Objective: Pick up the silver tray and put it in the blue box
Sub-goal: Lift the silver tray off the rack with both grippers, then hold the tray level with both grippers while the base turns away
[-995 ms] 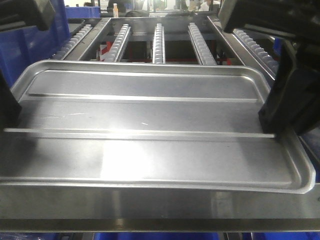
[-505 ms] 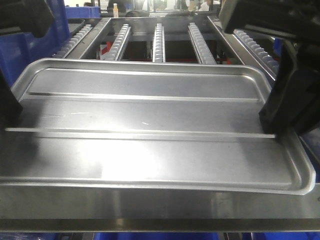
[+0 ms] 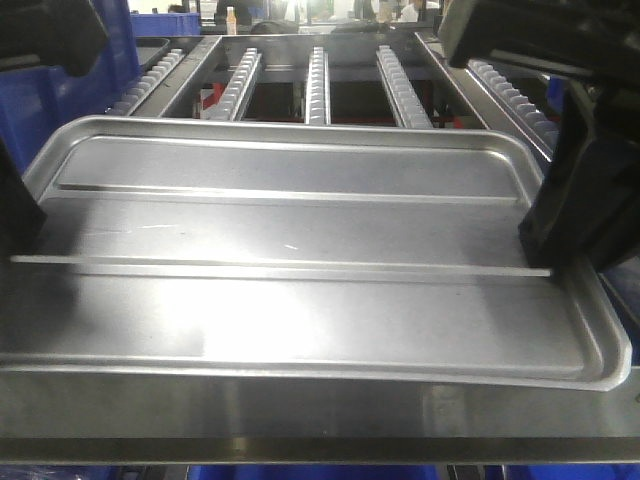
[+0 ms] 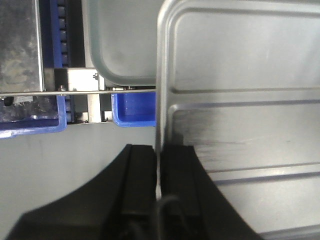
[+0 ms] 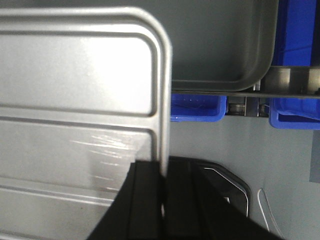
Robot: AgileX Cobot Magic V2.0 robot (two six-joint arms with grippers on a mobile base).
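Nothing is visibly moving since a second ago: left gripper [image 4: 159, 152] and right gripper [image 5: 164, 167] are clamping opposite rims of the tray [image 3: 300, 310], filling mid-frame, so grab looks done, placing in the box [image 3: 55, 95], upper left, pending.

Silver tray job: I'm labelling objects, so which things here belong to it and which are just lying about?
Job: silver tray, left gripper and right gripper shut on its rim, blue box probably at left.
Lying about: roller rails, second grey tray underneath, bottle far behind.
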